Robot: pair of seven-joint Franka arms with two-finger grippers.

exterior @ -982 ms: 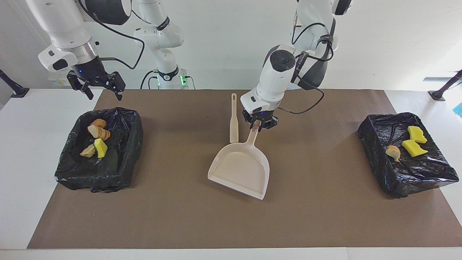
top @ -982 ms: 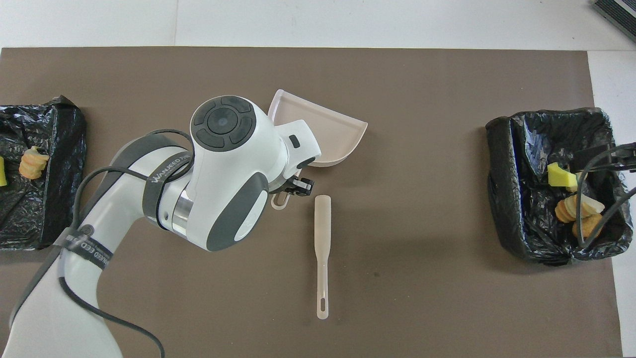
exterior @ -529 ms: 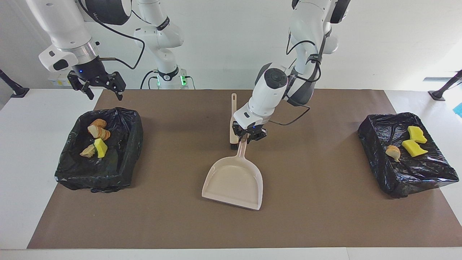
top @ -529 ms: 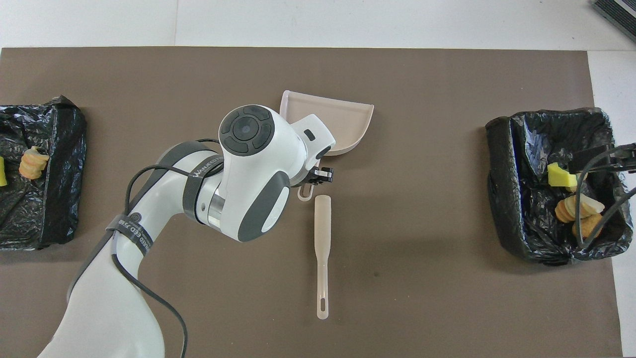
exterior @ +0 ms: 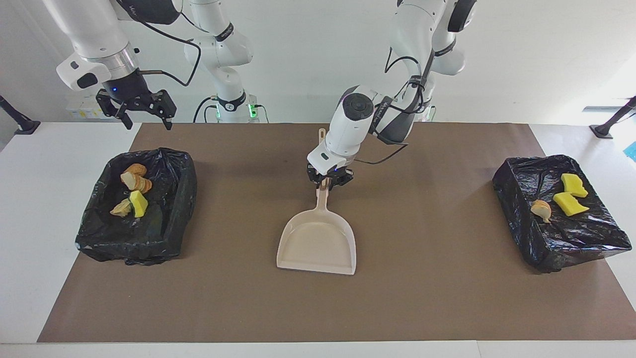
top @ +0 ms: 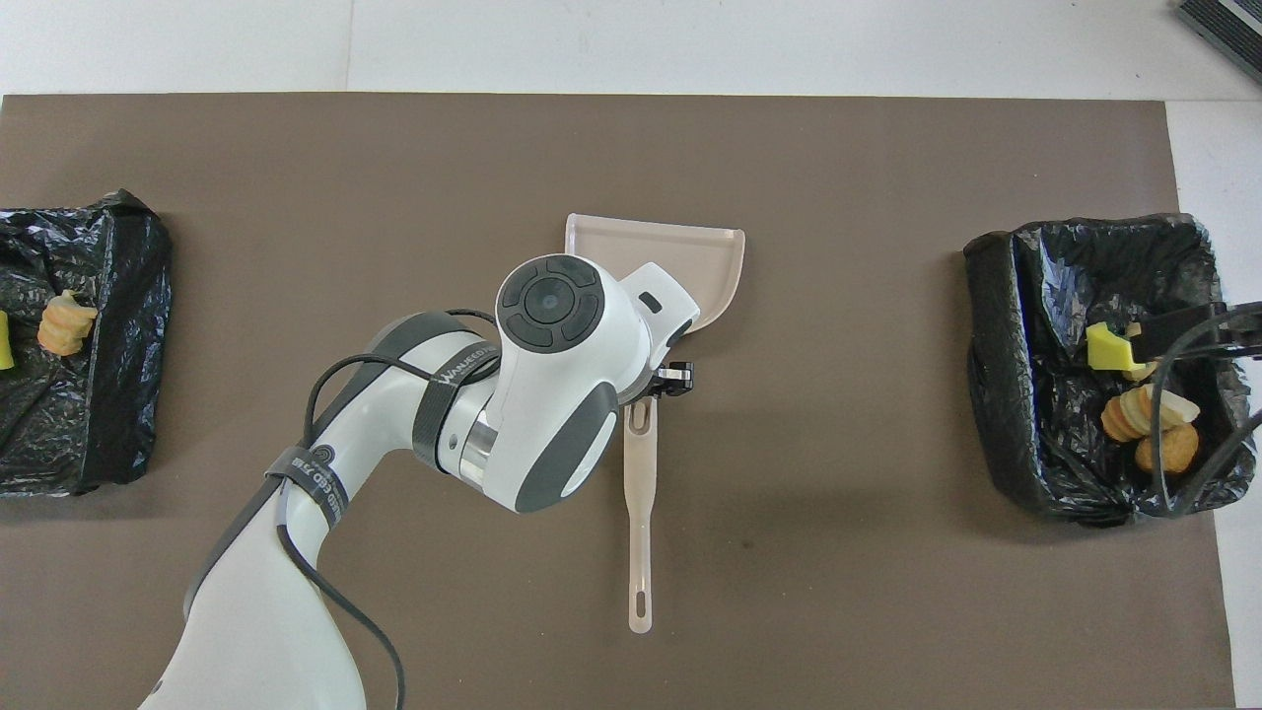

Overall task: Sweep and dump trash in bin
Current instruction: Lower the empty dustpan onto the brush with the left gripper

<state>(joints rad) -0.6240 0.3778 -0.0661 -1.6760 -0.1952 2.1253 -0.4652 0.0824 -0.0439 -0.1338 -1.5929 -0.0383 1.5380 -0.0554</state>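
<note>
The beige dustpan (exterior: 318, 243) lies mouth away from the robots at the table's middle. My left gripper (exterior: 329, 180) is at the end of its handle, low over the mat; the arm hides most of the pan (top: 710, 256) from above. The beige brush (top: 641, 532) lies nearer the robots, and the dustpan's handle end overlaps its head. Trash lies in both black-lined bins: bread pieces (exterior: 135, 180) and a yellow sponge (exterior: 139, 204) in the bin (exterior: 184, 199) at the right arm's end, yellow sponges (exterior: 571, 194) and bread (exterior: 541, 210) in the other bin (exterior: 512, 199). My right gripper (exterior: 144, 107) hangs open above its bin.
A brown mat (exterior: 447, 298) covers the table between the two bins, with white tabletop (exterior: 30, 223) around it. Cables hang from the right arm over the bin (top: 1016, 394) in the overhead view.
My left gripper has carried the dustpan toward the right arm's end and turned it straight, so its handle end now overlaps the brush head. The right gripper has risen a little.
</note>
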